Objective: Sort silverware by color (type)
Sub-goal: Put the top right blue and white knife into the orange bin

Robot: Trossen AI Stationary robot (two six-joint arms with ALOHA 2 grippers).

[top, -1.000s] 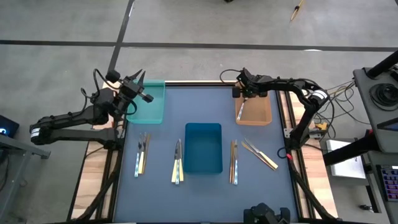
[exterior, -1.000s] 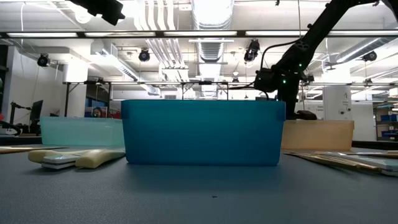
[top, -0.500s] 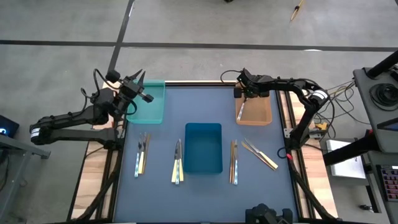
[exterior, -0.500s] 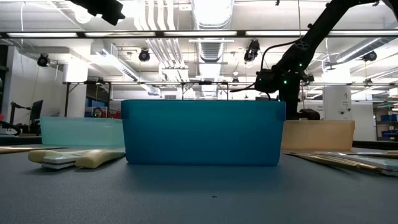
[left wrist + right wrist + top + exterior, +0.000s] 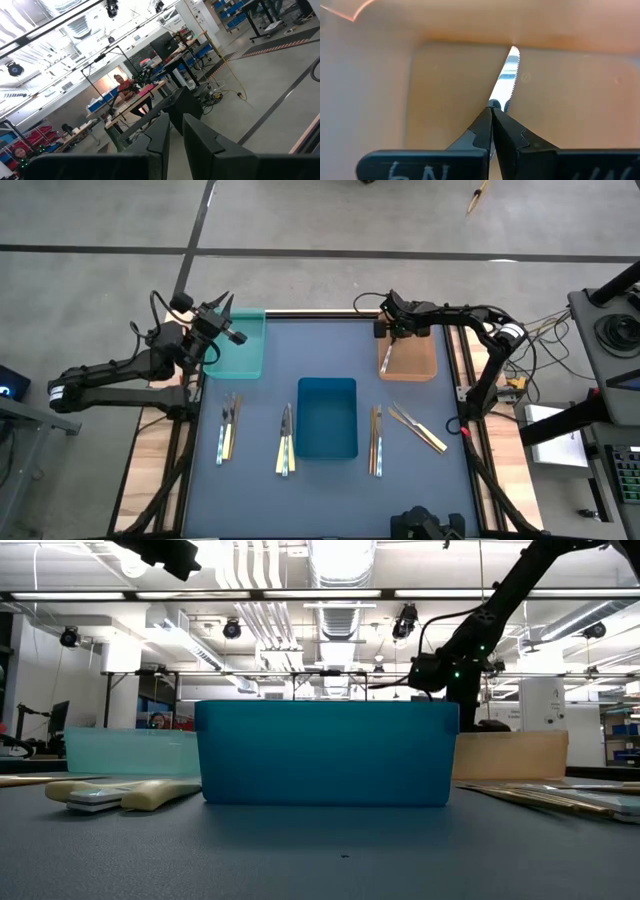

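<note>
The sorting has only just begun. The right gripper (image 5: 492, 107) is squeezed tight on a knife (image 5: 506, 75), and the blade points down into the orange tray (image 5: 425, 365) right under it. The knife has not been let go yet. The blue tray (image 5: 327, 442) and the teal tray (image 5: 250, 362) look empty from above.

Most of the silverware is left on the table, well away from both grippers: a pair (image 5: 227, 427) and a bunch (image 5: 286, 440) on one side of the blue tray, two more pieces (image 5: 375, 440) and a crossed pair (image 5: 419, 428) on the other side.

The left gripper (image 5: 175, 131) waits beside the teal tray, with its fingers almost together and nothing between them.

Only the right wrist view shows the knife's toothed edge (from above it is just a thin sliver). The low view hides the tray floors, so it cannot show what is inside.
</note>
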